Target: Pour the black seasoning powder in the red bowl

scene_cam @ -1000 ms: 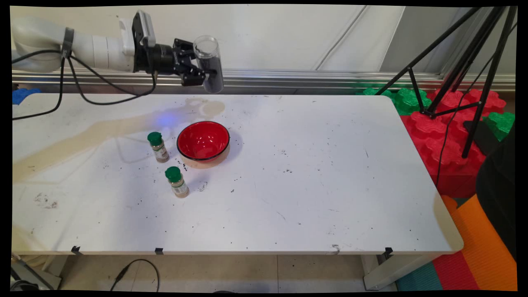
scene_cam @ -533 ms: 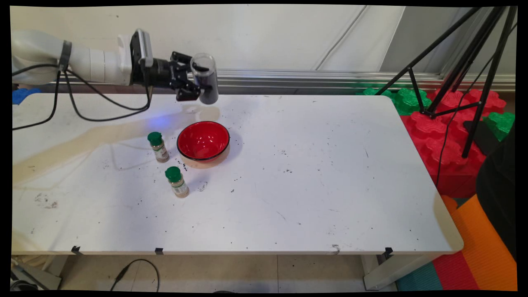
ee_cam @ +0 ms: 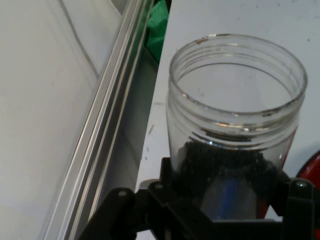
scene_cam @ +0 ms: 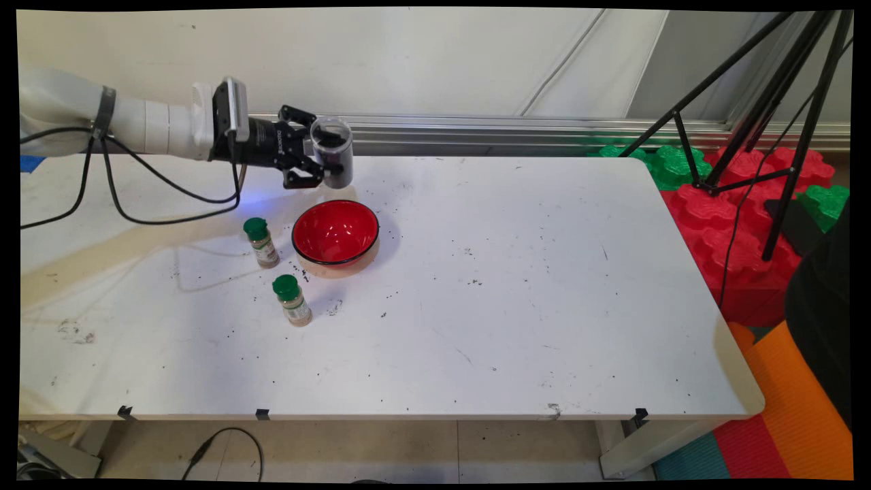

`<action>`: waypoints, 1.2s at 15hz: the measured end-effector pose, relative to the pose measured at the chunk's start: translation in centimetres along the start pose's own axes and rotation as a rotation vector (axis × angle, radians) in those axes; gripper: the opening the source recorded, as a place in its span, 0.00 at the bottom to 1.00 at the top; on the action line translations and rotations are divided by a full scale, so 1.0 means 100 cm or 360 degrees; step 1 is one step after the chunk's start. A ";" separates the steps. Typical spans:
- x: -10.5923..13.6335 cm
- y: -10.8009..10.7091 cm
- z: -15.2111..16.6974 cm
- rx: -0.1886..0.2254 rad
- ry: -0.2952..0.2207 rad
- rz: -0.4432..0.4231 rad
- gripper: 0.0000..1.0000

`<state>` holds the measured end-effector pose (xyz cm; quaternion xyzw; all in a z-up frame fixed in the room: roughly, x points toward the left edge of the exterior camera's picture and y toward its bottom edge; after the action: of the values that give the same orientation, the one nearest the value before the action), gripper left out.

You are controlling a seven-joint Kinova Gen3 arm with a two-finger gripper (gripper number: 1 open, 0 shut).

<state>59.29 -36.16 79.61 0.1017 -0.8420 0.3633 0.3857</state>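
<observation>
a white table (scene_cam: 517, 306) fills most of the main view, its surface dotted with small dark specks, with a pale wall and a metal rail behind it. to the right of the table stand a black tripod (scene_cam: 769, 129) and stacked red and green foam blocks (scene_cam: 742, 224). a white robot arm (scene_cam: 136, 126) with hanging black cables reaches in from the upper left. its black gripper (scene_cam: 325, 158) is clamped around a clear open-topped jar (scene_cam: 333, 151) holding dark grains in its lower part; the jar hangs upright in the air above the table's far side, just behind a red bowl (scene_cam: 335, 232). in the hand view the jar (ee_cam: 235, 125) fills much of the right half of the frame, its mouth open, the gripper (ee_cam: 227, 200) pinching its lower body. two small spice bottles with green caps stand upright left of the bowl: one (scene_cam: 260, 242) just beside it, the other (scene_cam: 292, 299) nearer the front edge.
</observation>
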 end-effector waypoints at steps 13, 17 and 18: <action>-0.008 0.019 -0.004 0.0013 -0.0089 0.0390 0.00; -0.006 0.021 -0.007 0.0027 -0.0100 0.0514 0.00; -0.005 0.021 -0.007 0.0032 -0.0102 0.0545 0.00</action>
<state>59.10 -34.18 78.45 -0.0277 -0.8551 0.4287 0.2902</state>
